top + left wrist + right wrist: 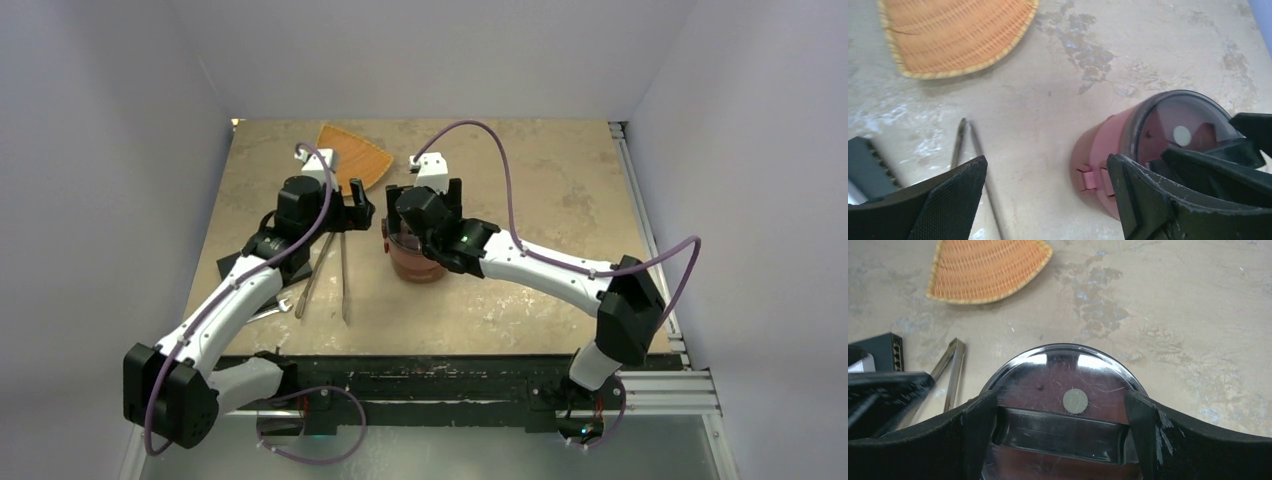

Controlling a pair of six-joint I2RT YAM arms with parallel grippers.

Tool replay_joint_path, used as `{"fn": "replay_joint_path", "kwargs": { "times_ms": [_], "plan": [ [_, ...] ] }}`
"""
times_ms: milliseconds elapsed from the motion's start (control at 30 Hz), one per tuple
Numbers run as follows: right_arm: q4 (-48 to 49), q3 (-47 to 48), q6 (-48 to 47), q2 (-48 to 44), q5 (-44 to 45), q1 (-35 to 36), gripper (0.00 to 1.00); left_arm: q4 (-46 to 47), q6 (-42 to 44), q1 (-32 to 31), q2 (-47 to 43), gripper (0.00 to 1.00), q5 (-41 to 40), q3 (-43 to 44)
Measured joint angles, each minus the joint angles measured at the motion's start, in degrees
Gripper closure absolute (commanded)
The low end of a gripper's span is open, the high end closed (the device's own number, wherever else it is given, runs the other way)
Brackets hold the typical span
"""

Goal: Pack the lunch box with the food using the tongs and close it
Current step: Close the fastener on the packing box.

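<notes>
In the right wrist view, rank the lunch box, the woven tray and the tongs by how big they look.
1. Lunch box, largest, though it sits nearest the camera and is partly cut off.
2. Orange woven tray.
3. Tongs, only their ends in view.

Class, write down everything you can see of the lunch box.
The lunch box is a round, dark-red tub, plastic by its look, standing upright on the mottled table with its smoky clear top lid on. A small pale disc shows on or under the lid, and small clips stick out at its side. The right gripper straddles the lid with open jaws; whether they touch it cannot be told.
</notes>
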Motion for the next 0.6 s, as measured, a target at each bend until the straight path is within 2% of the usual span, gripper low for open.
{"fn": "replay_joint_path", "kwargs": {
  "times_ms": [333,433,600],
  "plan": [
    [-10.1,1.5,-1.8,-7.4,-4.5,-0.7,0.01,-6.1,2.2,2.6,-5.8,0.04,-4.9,-0.7],
    [-10.0,1.2,-2.4,-11.3,-9.8,-4.5,0.01,-7.8,2.7,3.1,-5.9,0.01,-5.4,-0.7],
    [-6.0,-5.2,-3.3,-19.0,-20.6,-16.8,0.01,-9.0,3.2,5.6,-7.4,0.01,-6.3,-0.7]
  ]
}}
